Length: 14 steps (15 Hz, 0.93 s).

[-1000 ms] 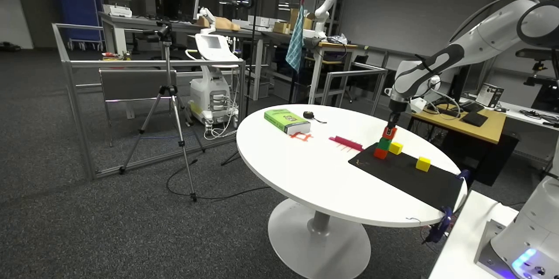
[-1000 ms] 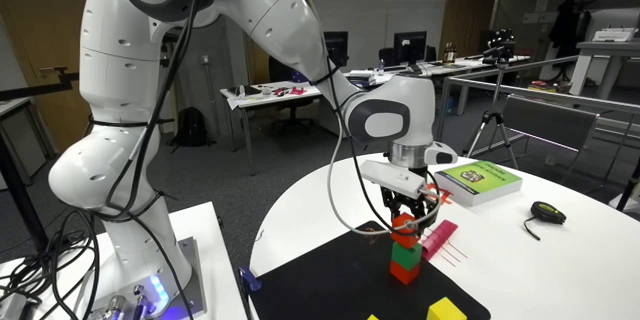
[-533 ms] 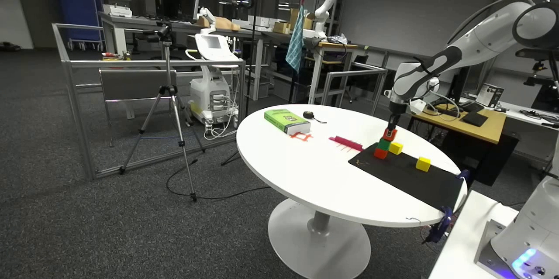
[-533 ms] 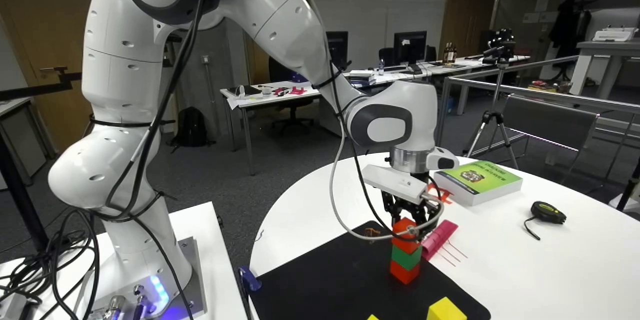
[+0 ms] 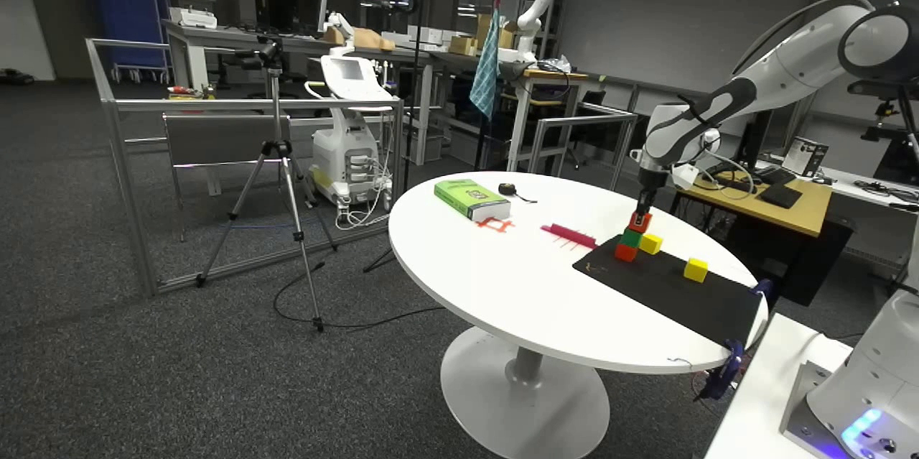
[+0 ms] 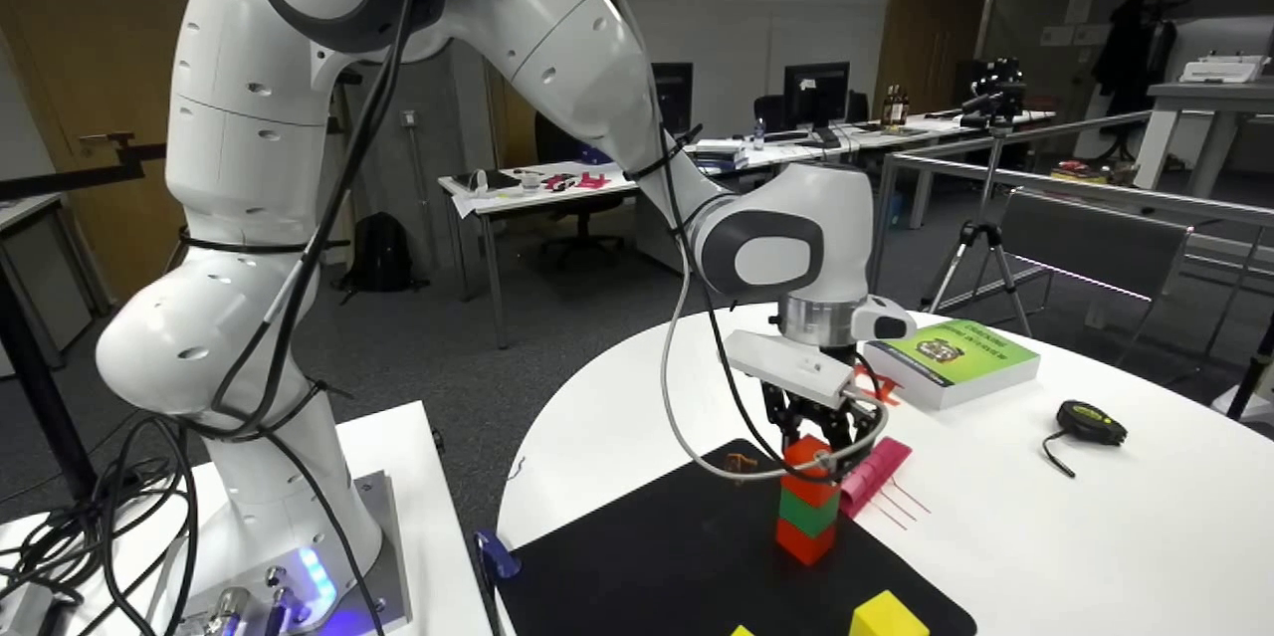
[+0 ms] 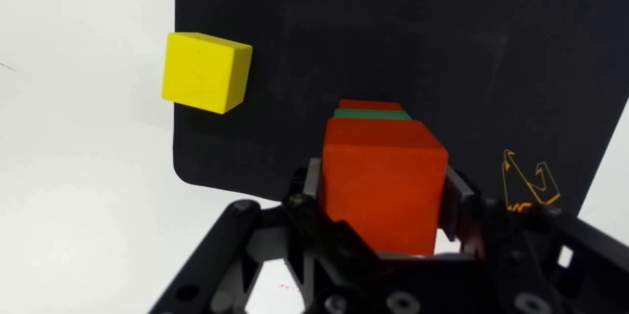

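My gripper (image 7: 385, 184) is shut on the top red block (image 7: 385, 196), with a pad against each of two opposite sides. It also shows in an exterior view (image 6: 818, 450). The red block sits on a green block (image 6: 808, 514), touching it as far as I can see, and looks roughly lined up with it. The green block stands on a bottom red block (image 6: 804, 545) on the black mat (image 5: 668, 294). In the wrist view only thin strips of the green block (image 7: 372, 114) and bottom red block (image 7: 369, 105) show. A yellow block (image 7: 199, 72) lies beside the stack.
A further yellow block (image 5: 695, 270) is on the mat. A magenta part (image 5: 572, 234), a green book (image 5: 470, 197) and a tape measure (image 6: 1089, 423) lie on the round white table (image 5: 459, 279). Blue clamps (image 5: 725, 371) hold the mat's edge.
My gripper has lowered a little with the top red block, which has come down onto the green block. In the last half second there is only a very slight shift of the arm.
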Available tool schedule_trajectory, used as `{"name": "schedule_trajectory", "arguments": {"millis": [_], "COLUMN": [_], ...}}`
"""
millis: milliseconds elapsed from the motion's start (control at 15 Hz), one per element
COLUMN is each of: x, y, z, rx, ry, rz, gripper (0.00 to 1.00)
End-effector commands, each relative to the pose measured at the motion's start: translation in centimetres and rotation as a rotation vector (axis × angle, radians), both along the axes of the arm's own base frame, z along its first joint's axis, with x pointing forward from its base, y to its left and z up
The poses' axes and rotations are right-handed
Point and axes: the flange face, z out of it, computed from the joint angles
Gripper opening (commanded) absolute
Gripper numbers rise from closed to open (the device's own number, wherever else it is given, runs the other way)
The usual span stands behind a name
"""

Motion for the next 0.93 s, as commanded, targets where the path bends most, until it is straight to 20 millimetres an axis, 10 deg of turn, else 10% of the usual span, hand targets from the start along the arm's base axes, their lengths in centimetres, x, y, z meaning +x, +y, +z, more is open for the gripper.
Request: {"name": "schedule_trajectory", "arguments": {"millis": [0, 867], "x": [0.55, 1.02], "y": [-0.38, 0.31], "z": [0.51, 0.64], "rx": [-0.012, -0.016], "ry": [0.005, 0.002], "rz": [0.028, 0.035], "gripper": [0.31, 0.31]}}
